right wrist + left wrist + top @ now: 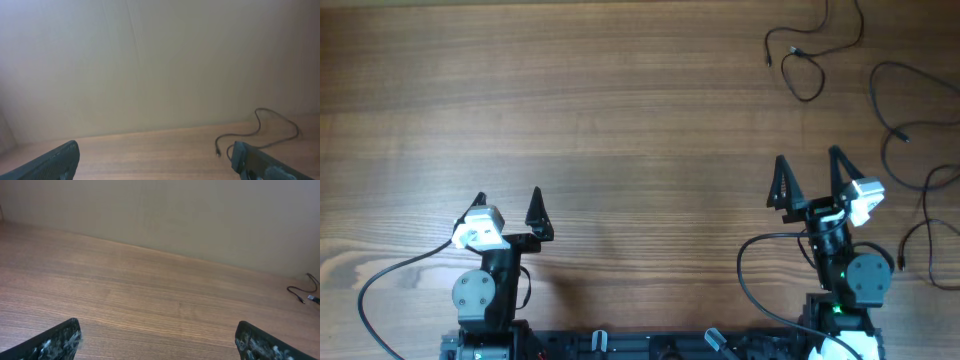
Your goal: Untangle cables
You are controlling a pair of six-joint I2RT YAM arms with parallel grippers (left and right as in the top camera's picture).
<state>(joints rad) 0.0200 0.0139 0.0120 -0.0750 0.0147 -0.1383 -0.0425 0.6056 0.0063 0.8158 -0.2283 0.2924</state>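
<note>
I see the left gripper (508, 208) and the right gripper (809, 178) both spread wide, pinching nothing, raised over the near side of the wooden table (620, 120). The cables (807, 98) lie as loose curling strands at the far right corner, apart from both.

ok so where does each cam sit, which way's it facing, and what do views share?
Overhead: above the table, looking straight down; left gripper and right gripper open at the near edge, cables far right.
Left wrist: mounted behind the left gripper, looking across the table toward the wall; own fingers in bottom corners.
Right wrist: behind the right gripper, pitched higher, mostly wall; own fingers at bottom.
Shared: both wrist views catch cable at their right, as overhead does.
</note>
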